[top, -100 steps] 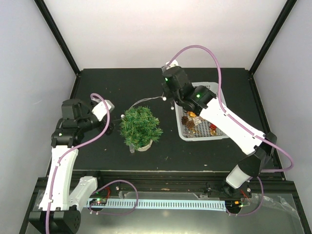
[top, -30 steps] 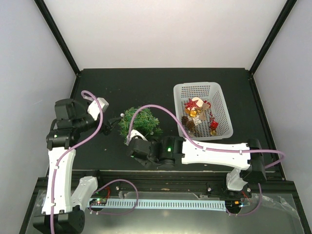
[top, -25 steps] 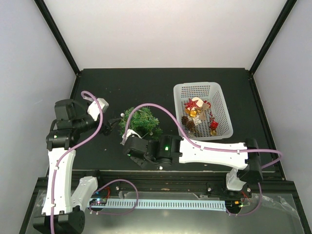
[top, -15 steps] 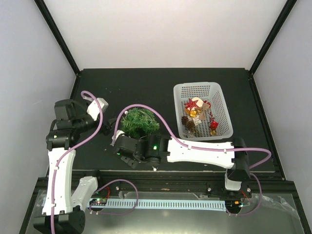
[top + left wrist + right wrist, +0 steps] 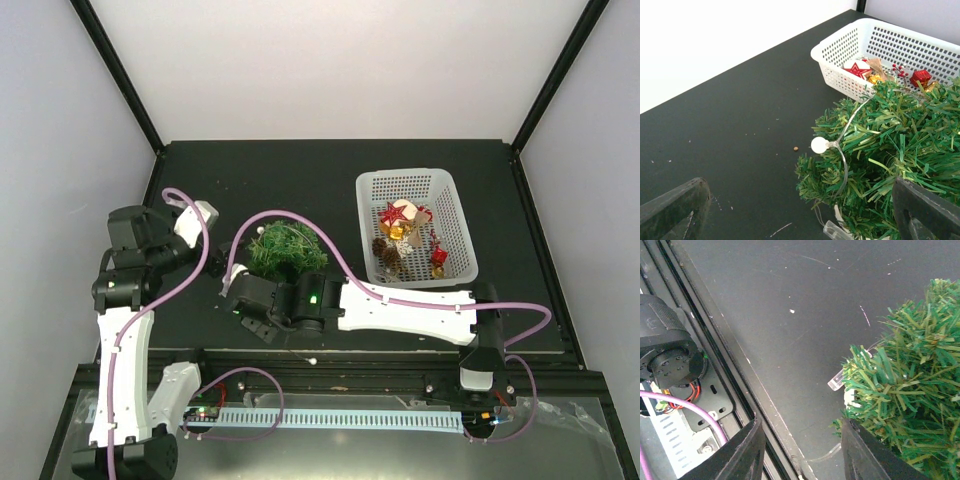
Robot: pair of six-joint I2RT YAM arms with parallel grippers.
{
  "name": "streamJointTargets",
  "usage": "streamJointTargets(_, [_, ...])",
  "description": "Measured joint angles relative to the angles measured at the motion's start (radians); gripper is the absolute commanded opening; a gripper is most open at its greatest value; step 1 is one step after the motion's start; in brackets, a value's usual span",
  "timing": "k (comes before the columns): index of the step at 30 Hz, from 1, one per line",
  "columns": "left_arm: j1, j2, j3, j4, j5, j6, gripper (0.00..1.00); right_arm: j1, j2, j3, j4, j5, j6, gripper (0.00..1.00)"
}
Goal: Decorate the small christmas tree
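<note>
Black table [image 5: 300,170]; white basket [image 5: 405,185] on right w/ ornaments [image 5: 403,222]. Small christmas tree [image 5: 288,250] stands mid-table, left of basket. Right gripper [image 5: 802,450] at tree's near side, fingers apart, empty. Left gripper [image 5: 800,215] left of tree, apparently wide open. White bulb [image 5: 819,145] on wire lies on branches.

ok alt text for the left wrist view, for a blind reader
A small christmas tree fills the lower right, a thin wire with one white bulb draped over it. Behind it a white basket holds a red star and other ornaments; fingers of the open left gripper frame the bottom corners.
</note>
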Motion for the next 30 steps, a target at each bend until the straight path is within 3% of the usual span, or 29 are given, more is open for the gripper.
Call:
streamJointTargets(10, [0.027, -0.020, 0.003, -0.099, 0.046, 0.129, 0.99, -0.002, -0.028, 0.033, -0.024, 0.069, 0.000, 0.45])
streamJointTargets(17, [0.041, -0.034, 0.008, -0.210, 0.097, 0.225, 0.99, -0.002, -0.230, -0.062, 0.001, 0.164, 0.020, 0.45])
streamJointTargets(23, [0.041, -0.085, 0.008, -0.271, 0.100, 0.257, 0.99, -0.007, -0.427, -0.267, 0.051, 0.171, 0.082, 0.45])
streamJointTargets(30, [0.041, -0.132, 0.008, -0.240, 0.084, 0.149, 0.99, 0.016, -0.560, -0.761, 0.239, 0.007, 0.220, 0.45])
